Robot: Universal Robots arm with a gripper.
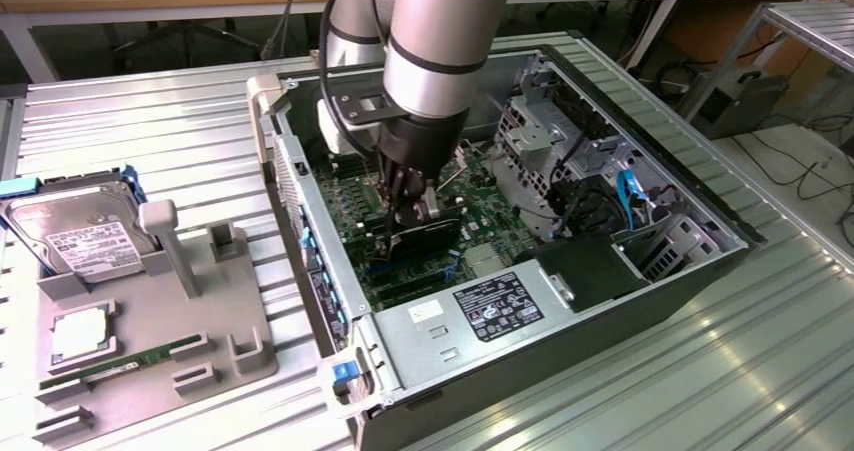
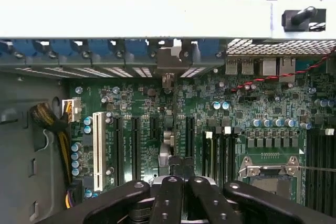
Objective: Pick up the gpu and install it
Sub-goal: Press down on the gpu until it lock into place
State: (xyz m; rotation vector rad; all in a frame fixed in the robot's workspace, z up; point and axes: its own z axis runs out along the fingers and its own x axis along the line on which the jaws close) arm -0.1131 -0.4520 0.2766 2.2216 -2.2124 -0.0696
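Observation:
The gpu [image 1: 435, 239] is a slim black card standing on edge on the green motherboard [image 1: 350, 221] inside the open computer case [image 1: 694, 261]. In the wrist view the gpu [image 2: 166, 135] shows edge-on, running parallel to the expansion slots to its silvery bracket [image 2: 169, 59] at the case's rear wall. My gripper [image 1: 414, 209] reaches down into the case directly over the card. Its black fingers [image 2: 169, 195] are shut together at the card's upper edge, with the gripper [image 2: 179, 180] centred on it. They don't pinch the card; whether they rest against it is hidden.
A grey parts tray [image 1: 247, 356] on the exterior view's left holds a silver hard drive [image 1: 74, 236], a CPU [image 1: 80, 336] and a green RAM stick [image 1: 114, 366]. Inside the case are the power supply [image 1: 501, 306], drive cage [image 1: 534, 136], blue cable [image 1: 627, 191] and CPU socket [image 2: 268, 163].

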